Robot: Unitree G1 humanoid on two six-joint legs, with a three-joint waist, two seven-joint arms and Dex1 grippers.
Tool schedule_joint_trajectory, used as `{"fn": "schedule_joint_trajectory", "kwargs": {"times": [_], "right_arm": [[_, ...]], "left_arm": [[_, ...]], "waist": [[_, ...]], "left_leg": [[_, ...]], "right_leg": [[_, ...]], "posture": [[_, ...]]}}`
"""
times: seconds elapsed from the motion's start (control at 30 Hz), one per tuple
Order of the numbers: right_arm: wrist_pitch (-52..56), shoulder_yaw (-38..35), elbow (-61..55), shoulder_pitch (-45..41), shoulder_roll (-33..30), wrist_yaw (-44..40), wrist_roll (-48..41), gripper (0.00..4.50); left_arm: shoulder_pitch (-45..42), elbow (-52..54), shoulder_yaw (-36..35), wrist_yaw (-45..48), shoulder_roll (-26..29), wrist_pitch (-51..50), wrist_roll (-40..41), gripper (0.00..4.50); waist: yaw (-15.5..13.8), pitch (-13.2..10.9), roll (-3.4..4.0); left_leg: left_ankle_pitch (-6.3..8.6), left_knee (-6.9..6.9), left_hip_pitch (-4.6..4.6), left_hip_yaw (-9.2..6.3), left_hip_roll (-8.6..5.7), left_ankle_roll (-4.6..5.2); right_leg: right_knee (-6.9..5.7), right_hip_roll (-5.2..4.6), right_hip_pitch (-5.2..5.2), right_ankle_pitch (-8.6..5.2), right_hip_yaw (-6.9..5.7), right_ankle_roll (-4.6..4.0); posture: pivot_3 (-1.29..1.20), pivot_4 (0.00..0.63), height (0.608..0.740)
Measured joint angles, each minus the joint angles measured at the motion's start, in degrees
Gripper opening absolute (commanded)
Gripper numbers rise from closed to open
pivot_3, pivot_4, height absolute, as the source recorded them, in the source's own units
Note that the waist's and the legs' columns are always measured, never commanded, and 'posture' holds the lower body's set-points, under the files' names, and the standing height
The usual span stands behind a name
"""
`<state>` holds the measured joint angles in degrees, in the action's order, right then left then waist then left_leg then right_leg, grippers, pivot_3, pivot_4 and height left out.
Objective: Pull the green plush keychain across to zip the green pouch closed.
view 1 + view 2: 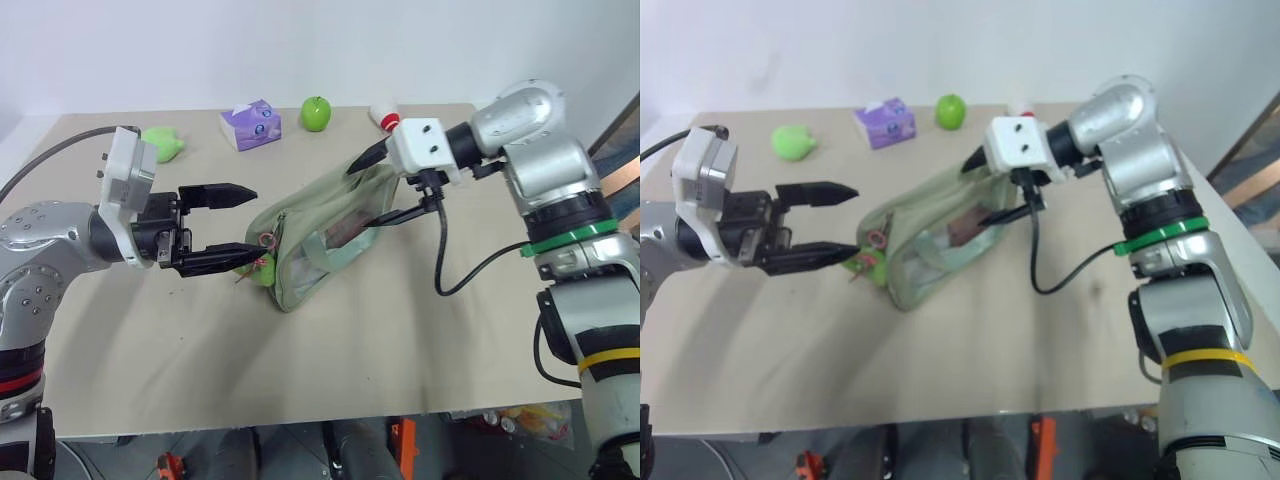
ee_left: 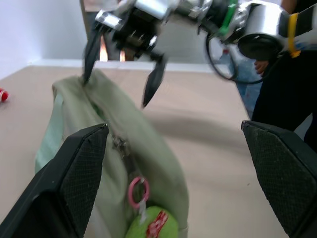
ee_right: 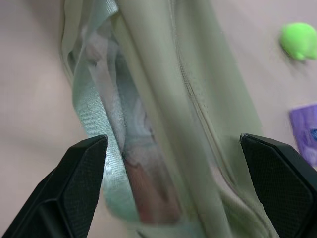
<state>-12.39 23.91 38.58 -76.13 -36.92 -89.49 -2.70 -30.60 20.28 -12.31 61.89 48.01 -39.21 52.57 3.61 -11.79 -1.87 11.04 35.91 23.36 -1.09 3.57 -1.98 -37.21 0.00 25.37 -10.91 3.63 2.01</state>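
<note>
Jaws of both grippers stand open: left gripper point(image 1: 228, 223) beside keychain point(image 1: 262, 270), right gripper point(image 1: 378, 184) over pouch point(image 1: 325, 235).

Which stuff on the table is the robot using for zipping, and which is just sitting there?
For the job:
green pouch
green plush keychain
left gripper, open
right gripper, open

Just lying about:
purple tissue pack
green apple
loose light-green plush
small red-and-white thing

Head stereo pair looks down over the table point(image 1: 300, 360); wrist cameras sit close, both sharing the green pouch point(image 2: 124, 144) (12 o'clock ahead)
</note>
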Motion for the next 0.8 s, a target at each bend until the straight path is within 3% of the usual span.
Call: {"fn": "schedule_joint_trajectory", "kwargs": {"times": [0.13, 0.43, 0.7, 0.8], "right_arm": [[-4.64, 2.64, 5.75, -1.20, 1.33, -0.15, 0.86, 3.25], [-10.44, 3.53, 11.82, -1.64, 1.69, -0.20, 2.25, 0.10], [-11.28, 4.55, 17.03, -4.23, 2.84, 0.74, 4.69, 0.05], [-3.18, 4.06, 16.24, -4.88, 4.27, 2.38, 6.30, 0.05]], "left_arm": [[0.11, 1.11, -0.16, -2.23, -0.11, 0.02, 0.44, 4.50], [4.64, 0.98, -1.42, -7.37, -2.29, 0.99, -0.50, 4.50], [6.06, -0.82, -1.40, -9.69, -5.00, 3.25, -3.21, 4.50], [6.35, -0.82, -1.29, -10.29, -6.32, 3.87, -3.84, 4.50]], "waist": [[-0.03, 0.00, 0.00], [0.00, 0.00, 0.00], [0.01, 0.00, 0.00], [0.01, 0.00, 0.00]], "left_leg": [[0.00, 0.02, 0.00, 0.00, 0.00, 0.00], [0.00, 0.02, -0.05, -0.01, 0.00, 0.00], [-0.02, 0.13, -0.07, 0.00, 0.00, -0.02], [-0.03, 0.16, -0.08, -0.03, 0.00, -0.03]], "right_leg": [[0.00, -0.01, -0.01, 0.01, 0.01, 0.02], [-0.08, 0.01, -0.02, 0.04, 0.01, 0.04], [-0.09, 0.02, -0.06, 0.08, 0.04, 0.02], [-0.13, 0.02, -0.06, 0.11, 0.03, 0.00]], "posture": [[0.00, 0.150, 0.740], [0.00, 0.150, 0.740], [0.00, 0.150, 0.740], [0.00, 0.150, 0.740]]}}
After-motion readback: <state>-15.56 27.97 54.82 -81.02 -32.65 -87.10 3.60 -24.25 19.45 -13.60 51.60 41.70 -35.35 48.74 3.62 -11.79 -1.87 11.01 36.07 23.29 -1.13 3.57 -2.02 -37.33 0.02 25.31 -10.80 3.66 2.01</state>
